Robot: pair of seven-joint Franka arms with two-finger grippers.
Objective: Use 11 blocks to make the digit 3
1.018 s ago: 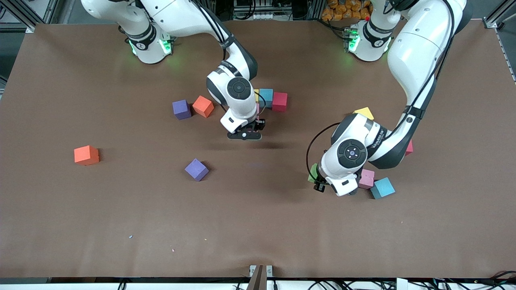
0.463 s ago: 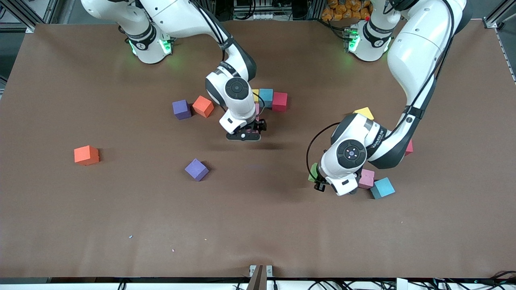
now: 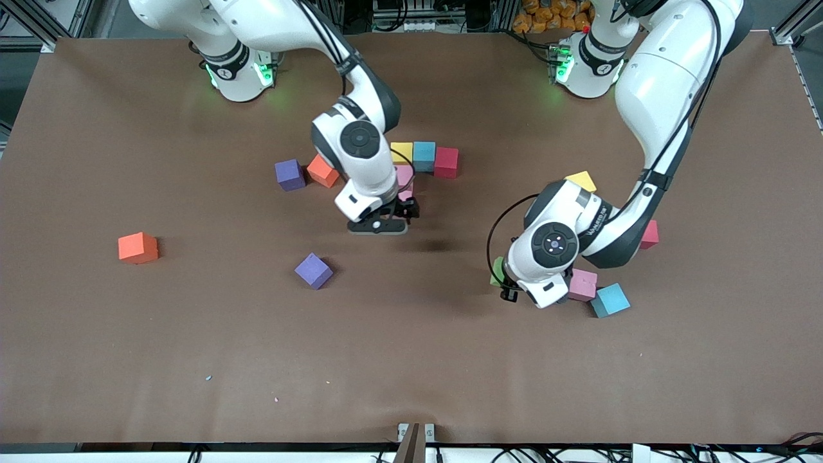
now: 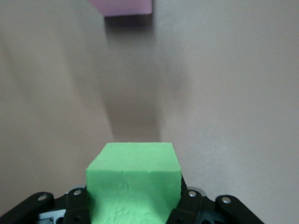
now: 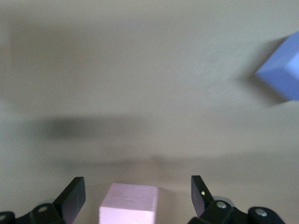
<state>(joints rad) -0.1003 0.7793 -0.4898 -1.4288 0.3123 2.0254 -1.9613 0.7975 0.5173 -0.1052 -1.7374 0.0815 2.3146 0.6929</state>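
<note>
**Inspector:** The right gripper (image 3: 392, 215) hung over the bench (image 3: 193, 360) with its jaws released and spread wide. A pink block (image 5: 129, 203) sat between the open fingers (image 5: 72, 196) in the right wrist view, apart from both. In the front view that block (image 3: 404, 176) showed only in part; the right arm hid the rest.

**Clerk:** And the row beside it?

**Inspector:** A yellow block (image 3: 402, 152), a light blue block (image 3: 424, 155) and a red block (image 3: 446, 161) stood touching in a line, just farther from the front camera than the pink one. An orange block (image 3: 321, 170) and a purple block (image 3: 289, 174) lay toward the right arm's end, the orange one partly covered by the arm.

**Clerk:** The left side?

**Inspector:** The left gripper (image 4: 135, 205) had its jaws clenched on a green block (image 4: 133, 179). From the front only an edge of that block (image 3: 497, 270) showed past the wrist. A second pink block (image 3: 582, 284) and a second light blue block (image 3: 609, 299) lay close by, touching at a corner. Another yellow block (image 3: 582, 181) and another red block (image 3: 649, 235) were partly hidden by the left arm.

**Clerk:** Strays?

**Inspector:** A lone purple block (image 3: 313, 270) and a lone orange block (image 3: 137, 247) lay well apart toward the right arm's end.
</note>
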